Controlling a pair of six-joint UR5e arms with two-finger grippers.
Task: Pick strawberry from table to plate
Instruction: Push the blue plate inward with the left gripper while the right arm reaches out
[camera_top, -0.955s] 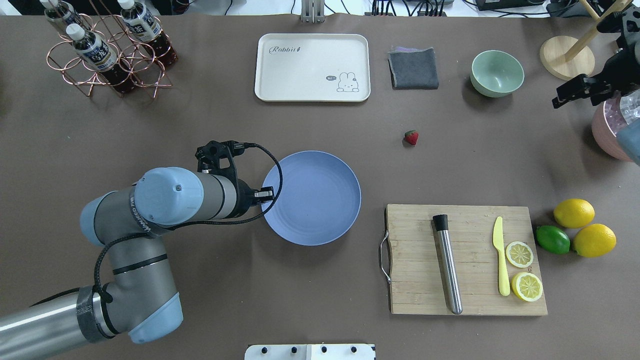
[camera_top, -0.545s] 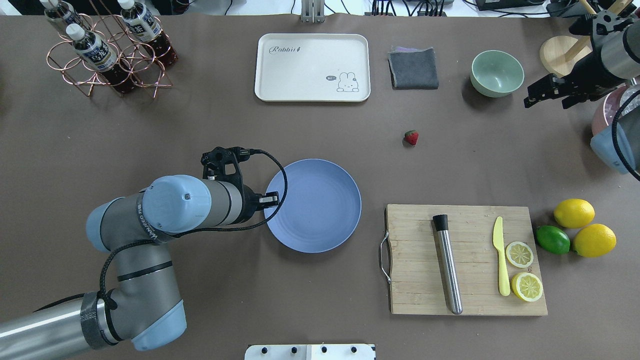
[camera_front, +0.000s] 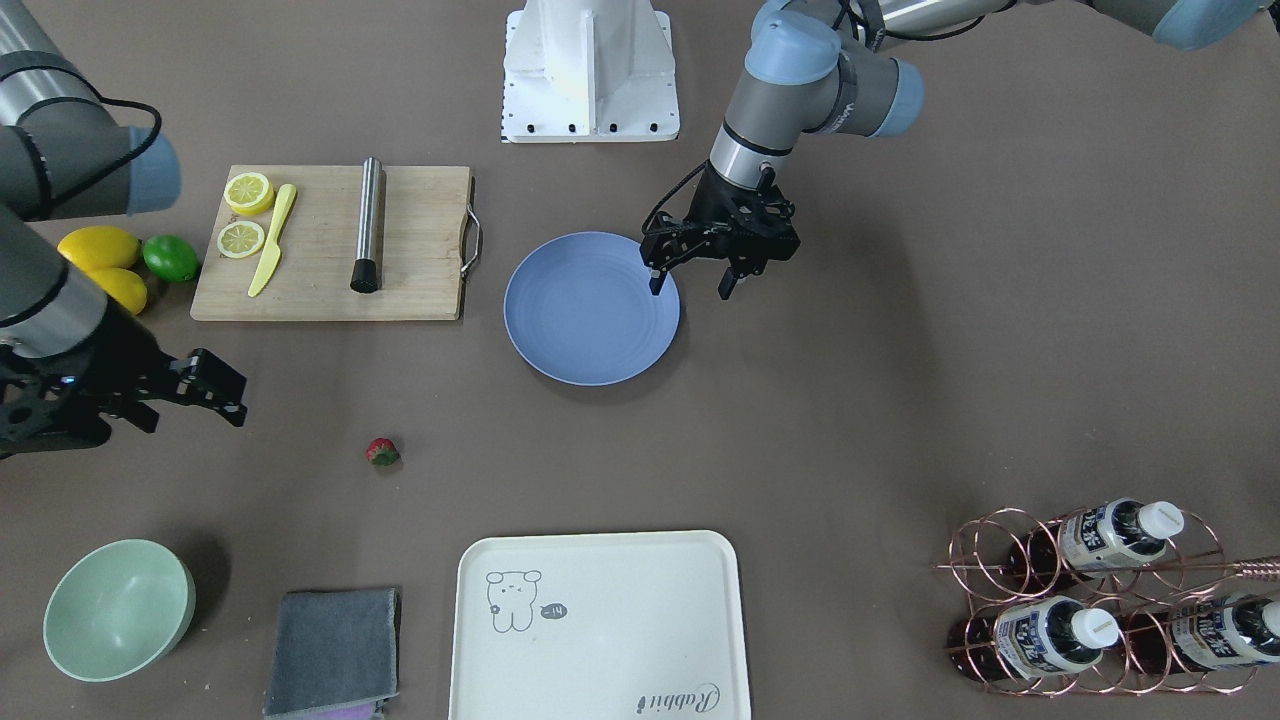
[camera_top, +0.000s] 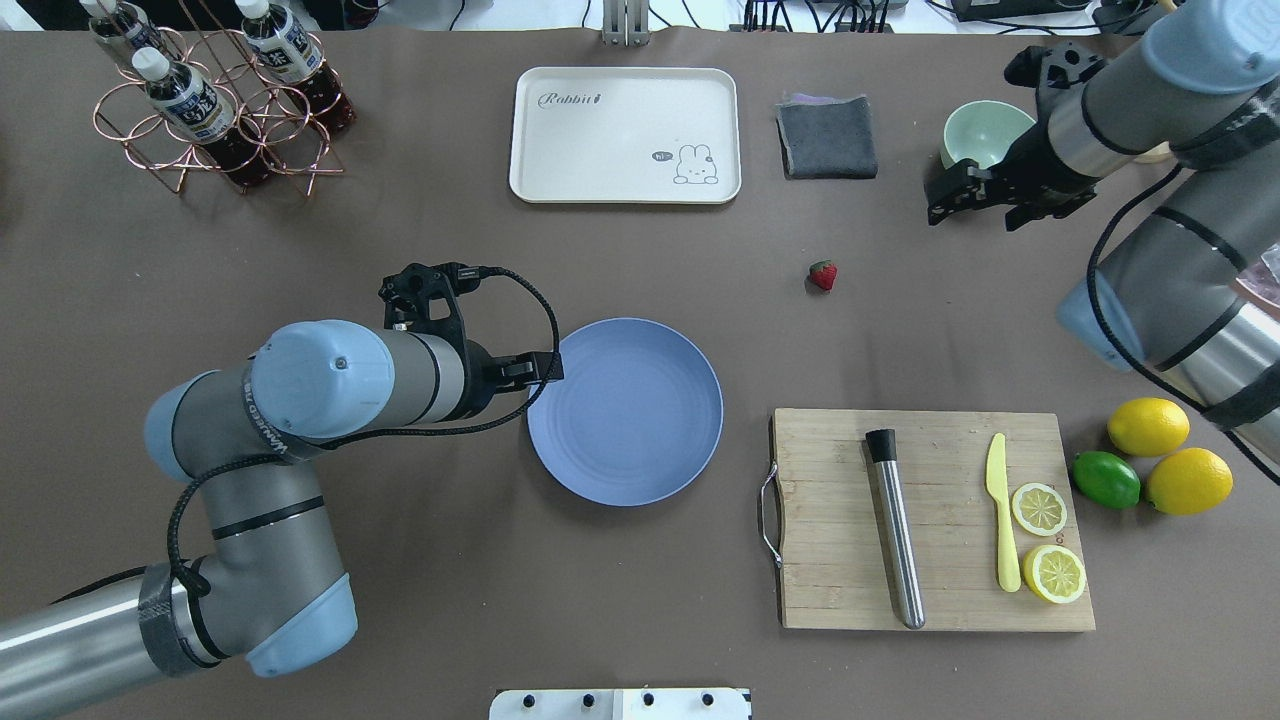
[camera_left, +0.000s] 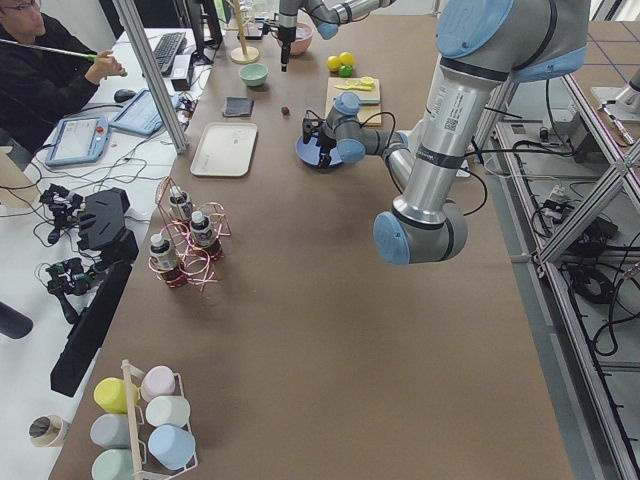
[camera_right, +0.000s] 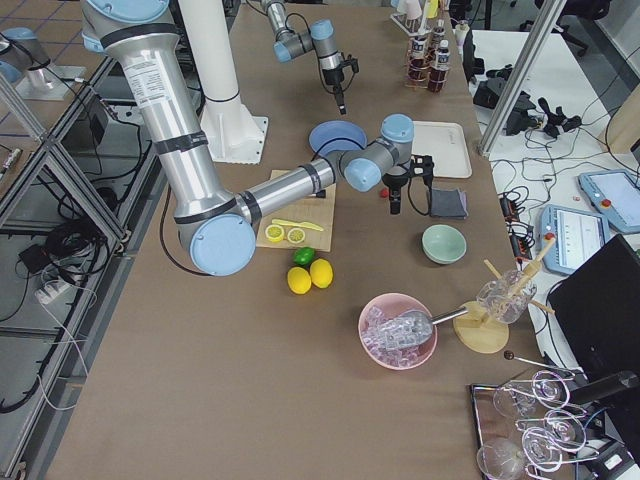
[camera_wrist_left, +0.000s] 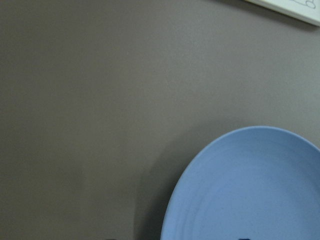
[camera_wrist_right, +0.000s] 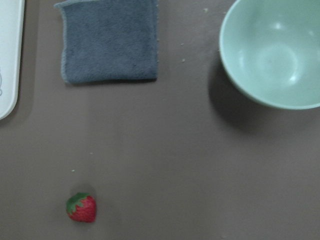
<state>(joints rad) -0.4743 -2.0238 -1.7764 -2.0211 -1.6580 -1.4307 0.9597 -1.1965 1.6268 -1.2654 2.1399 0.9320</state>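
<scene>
Right tool (camera_top: 972, 212) now nearer strawberry (camera_top: 822, 275); tray (camera_top: 625, 135) lettering "Rabbit"

plate (camera_wrist_left: 250, 190) cropped at wrist view's edge, bowl (camera_top: 975, 128) half behind right arm (camera_top: 1130, 105)

matte blue plate (camera_top: 640, 420), wooden board (camera_top: 930, 520)

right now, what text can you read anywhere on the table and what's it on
"Rabbit": script lettering in one corner of the tray, clearest in the overhead view.
Speech bubble beside the animal drawn on the tray: too small to read.
Bottle labels in the wire rack: printed, but too small to read.
Band on the left arm: lettering there, too blurred to read.
Sticker on the right arm: printed, but too small to read.
</scene>
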